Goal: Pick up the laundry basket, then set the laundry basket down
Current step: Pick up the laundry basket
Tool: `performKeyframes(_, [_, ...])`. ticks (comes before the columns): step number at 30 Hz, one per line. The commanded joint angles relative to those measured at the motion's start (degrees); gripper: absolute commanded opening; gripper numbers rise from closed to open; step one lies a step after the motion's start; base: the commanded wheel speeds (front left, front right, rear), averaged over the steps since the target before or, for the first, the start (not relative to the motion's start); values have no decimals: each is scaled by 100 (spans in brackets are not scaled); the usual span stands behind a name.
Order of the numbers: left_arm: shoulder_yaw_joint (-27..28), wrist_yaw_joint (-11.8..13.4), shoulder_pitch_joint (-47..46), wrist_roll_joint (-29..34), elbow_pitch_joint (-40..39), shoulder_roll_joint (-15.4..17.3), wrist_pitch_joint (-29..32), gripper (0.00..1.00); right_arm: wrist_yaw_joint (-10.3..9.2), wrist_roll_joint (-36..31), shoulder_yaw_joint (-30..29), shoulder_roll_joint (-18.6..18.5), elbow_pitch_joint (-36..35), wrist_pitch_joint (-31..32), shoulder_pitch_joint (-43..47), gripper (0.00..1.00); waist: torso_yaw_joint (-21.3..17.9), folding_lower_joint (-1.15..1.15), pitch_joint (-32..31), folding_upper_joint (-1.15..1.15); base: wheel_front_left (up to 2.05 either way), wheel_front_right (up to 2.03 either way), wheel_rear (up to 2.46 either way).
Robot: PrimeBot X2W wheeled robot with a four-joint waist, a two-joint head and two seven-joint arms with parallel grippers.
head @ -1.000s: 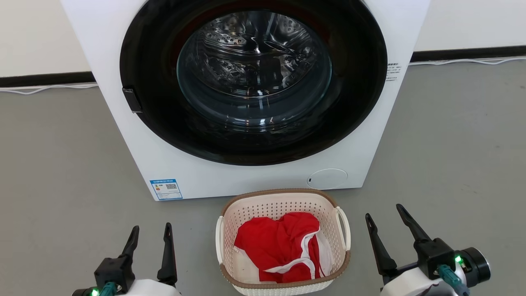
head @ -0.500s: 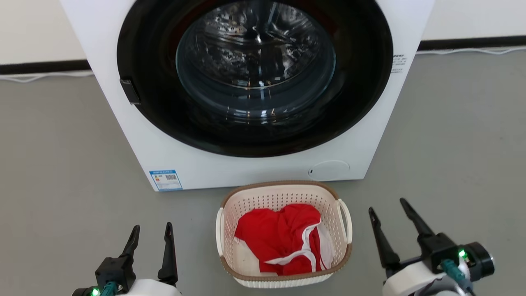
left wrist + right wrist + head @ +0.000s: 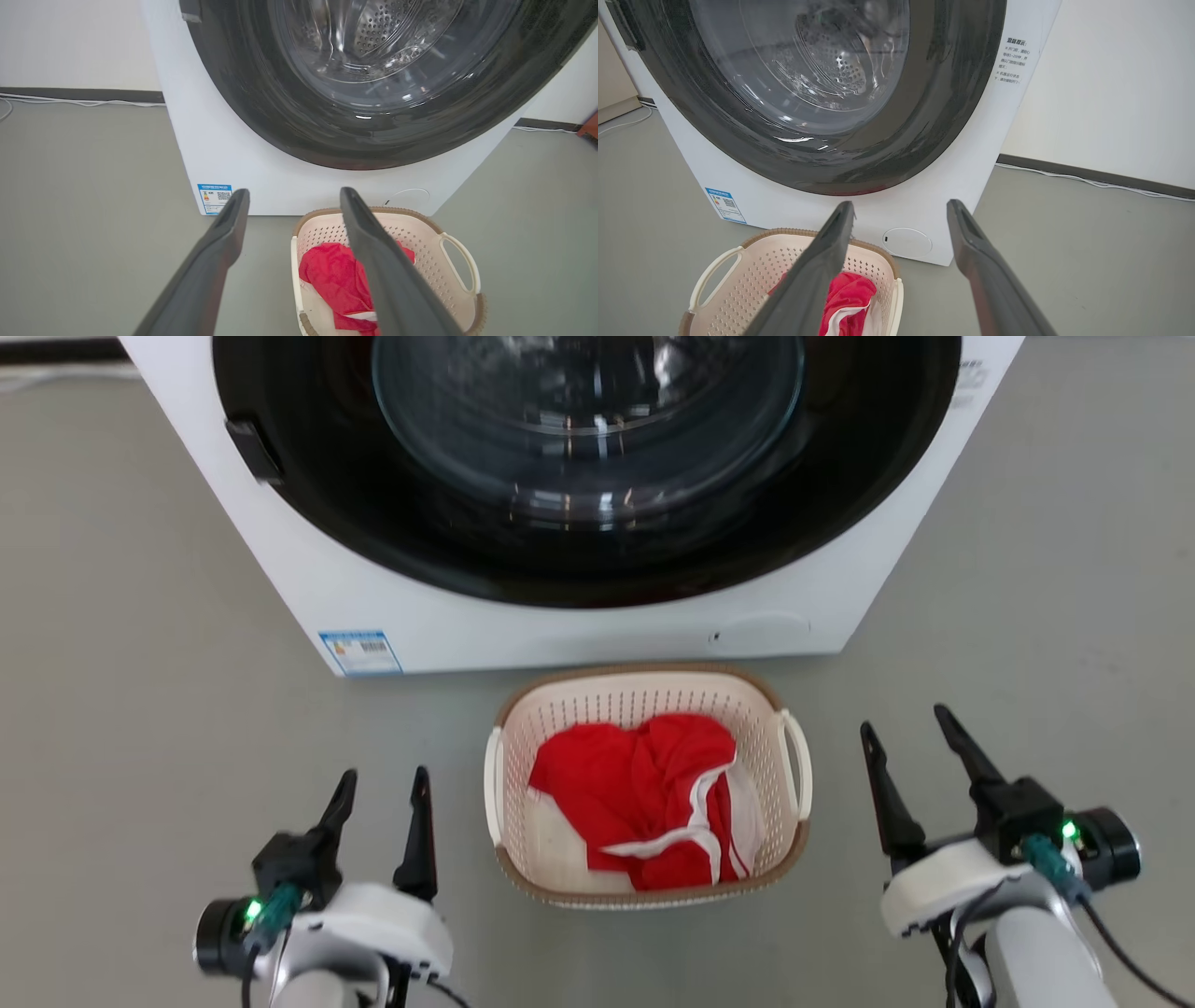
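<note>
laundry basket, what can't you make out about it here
Head view: the floor of the laundry basket is mostly covered by the red garment.
Left wrist view: its near end is cut off by the bottom edge; one finger of the left pincer crosses its middle.
Right wrist view: same, behind a finger of the right pincer.
</note>
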Motion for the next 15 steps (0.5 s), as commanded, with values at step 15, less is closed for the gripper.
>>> performKeyframes(15, [-932, 136, -2387, -784, 1863, 52, -36, 100, 35, -172, -204, -19, 902, -80, -1518, 100, 117, 0, 2131, 0, 0, 0, 0])
